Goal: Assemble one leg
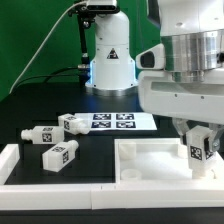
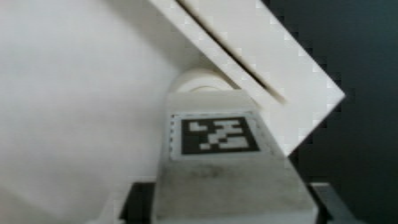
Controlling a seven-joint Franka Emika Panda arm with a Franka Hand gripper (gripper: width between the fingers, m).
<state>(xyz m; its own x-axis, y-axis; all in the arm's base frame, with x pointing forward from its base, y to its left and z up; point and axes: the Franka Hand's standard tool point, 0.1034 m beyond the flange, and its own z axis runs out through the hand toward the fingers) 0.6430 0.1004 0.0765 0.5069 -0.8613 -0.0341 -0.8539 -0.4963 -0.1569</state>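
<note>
My gripper [image 1: 197, 150] is shut on a white leg [image 1: 196, 151] with a black-and-white tag and holds it upright over the near right corner of the large white tabletop [image 1: 150, 160]. In the wrist view the leg [image 2: 217, 150] fills the space between my fingers [image 2: 143, 200], its stub end at the tabletop's corner [image 2: 267, 70]. Whether the stub touches the tabletop I cannot tell. Three more legs lie on the black table at the exterior view's left: one near the front [image 1: 58, 154], one further back [image 1: 40, 134] and one by the marker board [image 1: 72, 124].
The marker board [image 1: 112, 121] lies flat behind the tabletop. The robot's white base [image 1: 108, 55] stands at the back. A white ledge [image 1: 60, 178] runs along the front at the exterior view's left.
</note>
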